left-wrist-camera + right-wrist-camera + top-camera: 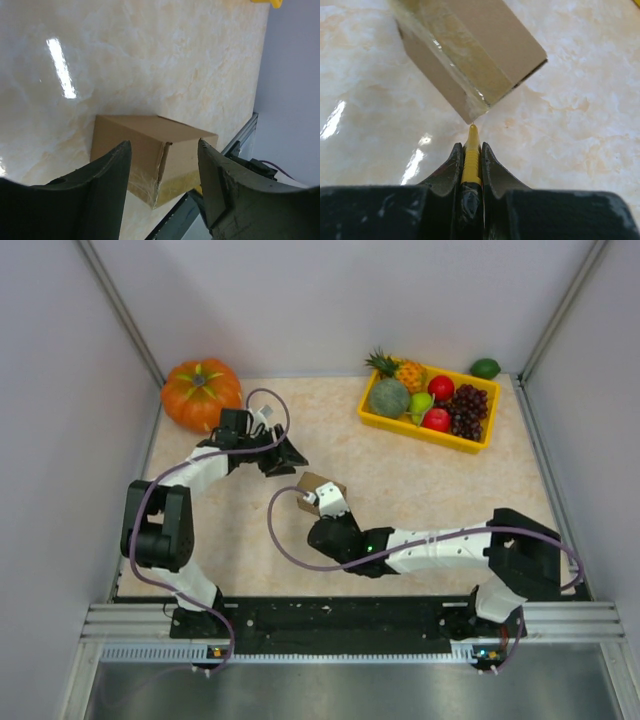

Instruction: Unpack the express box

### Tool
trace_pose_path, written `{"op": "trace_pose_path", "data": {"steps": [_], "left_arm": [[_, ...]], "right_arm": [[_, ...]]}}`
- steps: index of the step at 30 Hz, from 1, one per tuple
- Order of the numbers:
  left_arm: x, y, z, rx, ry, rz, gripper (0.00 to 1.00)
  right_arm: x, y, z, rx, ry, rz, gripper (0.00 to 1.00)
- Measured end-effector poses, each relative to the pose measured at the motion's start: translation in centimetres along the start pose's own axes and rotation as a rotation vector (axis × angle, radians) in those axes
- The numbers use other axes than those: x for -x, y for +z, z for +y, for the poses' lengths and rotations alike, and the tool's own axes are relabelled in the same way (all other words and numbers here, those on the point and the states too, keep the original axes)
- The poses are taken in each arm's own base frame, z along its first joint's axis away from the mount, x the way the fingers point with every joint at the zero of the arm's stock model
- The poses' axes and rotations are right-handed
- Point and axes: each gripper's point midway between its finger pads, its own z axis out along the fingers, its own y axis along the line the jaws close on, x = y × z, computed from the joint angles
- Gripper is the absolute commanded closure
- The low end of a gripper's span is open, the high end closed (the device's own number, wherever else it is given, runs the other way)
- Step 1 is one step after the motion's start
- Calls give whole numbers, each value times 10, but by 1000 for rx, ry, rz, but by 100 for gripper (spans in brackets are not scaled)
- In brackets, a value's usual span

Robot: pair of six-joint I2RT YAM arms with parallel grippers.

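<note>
Right wrist view: your right fingers (451, 169) pinched a yellow tool (471, 159) at a taped corner of the express box (485, 40); left fingers (100, 182) gaped empty, so pushing could skid it.

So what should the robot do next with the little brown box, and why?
Probably close the left hand on the express box to steady it. That hand is open, near the box but not gripping it. The right hand is shut on a yellow tool whose tip sits at the box's taped corner, so a loose box might slide when pushed.
</note>
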Motion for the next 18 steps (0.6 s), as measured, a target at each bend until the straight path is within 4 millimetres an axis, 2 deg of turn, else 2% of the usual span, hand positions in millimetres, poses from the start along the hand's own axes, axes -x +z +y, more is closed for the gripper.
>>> {"op": "trace_pose_path", "data": {"steps": [3,7,11,12,13,18], "left_arm": [[-18,0,-2,-40,-23,37,41],[-39,0,-9,-82,-20,74,41],[-50,-8,-17,-105,-8,72,48],[-52,-9,-19,-110,-6,71,58],[-54,-11,-20,-113,-6,72,61],[-62,-13,-21,-119,-16,82,62]], "right_arm": [[1,5,-16,-31,54,11,100],[6,7,-26,-37,112,13,100],[3,7,-36,-29,160,30,100],[1,8,-40,-29,177,37,100],[0,8,-43,-31,189,40,100],[0,9,-52,-28,239,47,100]]}}
